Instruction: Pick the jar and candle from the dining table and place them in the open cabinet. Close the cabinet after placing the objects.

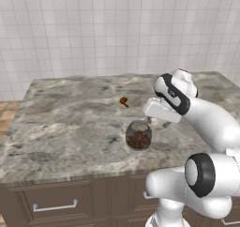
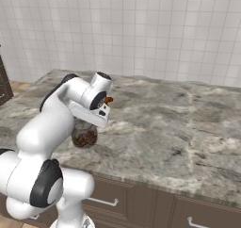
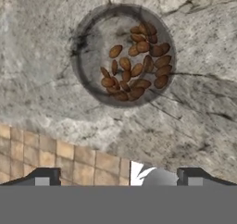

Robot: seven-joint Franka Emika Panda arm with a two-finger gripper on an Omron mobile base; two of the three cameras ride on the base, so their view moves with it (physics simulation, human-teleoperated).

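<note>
The jar [image 1: 138, 136] [image 2: 84, 137] is squat clear glass with brown lumps inside and stands upright near the front edge of the dining table [image 1: 61, 127] [image 2: 179, 123]. My gripper [image 1: 157, 122] [image 2: 90, 123] hangs just above and slightly beside it, pointing down. Its jaws are open and hold nothing. In the hand view I look straight down into the jar's mouth [image 3: 122, 52], with the gripper [image 3: 118, 179] offset toward the table's edge. The candle is behind the jar.
The small orange-brown candle [image 1: 123, 101] [image 2: 109, 100] lies on the marble behind the jar. Drawer fronts with silver handles [image 1: 54, 205] run under the table's front edge. Tiled floor [image 3: 55, 158] shows past that edge. A dark brown wood sliver [image 2: 3, 85] is unidentifiable.
</note>
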